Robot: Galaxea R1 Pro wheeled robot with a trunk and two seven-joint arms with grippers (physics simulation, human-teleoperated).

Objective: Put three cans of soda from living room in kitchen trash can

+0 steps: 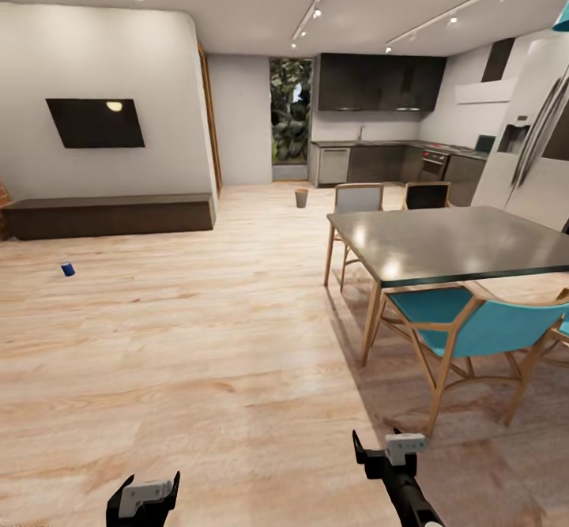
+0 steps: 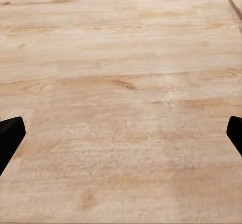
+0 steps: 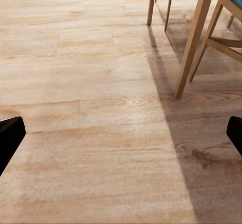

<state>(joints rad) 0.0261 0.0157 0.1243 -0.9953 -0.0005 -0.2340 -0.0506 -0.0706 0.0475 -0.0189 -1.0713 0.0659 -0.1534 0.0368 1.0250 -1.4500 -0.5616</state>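
Both grippers hang low with jaws spread and empty, the left gripper (image 1: pixel 145 498) at lower left and the right gripper (image 1: pixel 393 452) at lower centre, likely stowed for driving. A dark blue soda can (image 1: pixel 68 269) stands on the wooden floor (image 1: pixel 237 337) at mid left; the trash can (image 1: pixel 301 197) waits upper centre, before the kitchen cabinets (image 1: pixel 379 83).

The blue can of soda (image 1: pixel 68 269) on the floor is showing too small for any marking to be read. The trash can (image 1: pixel 301 197) is appearing too distant for its handle holes to be made out. The fridge (image 1: pixel 537 156) is running off the picture's edge. Both claws are showing only partly in the head view.
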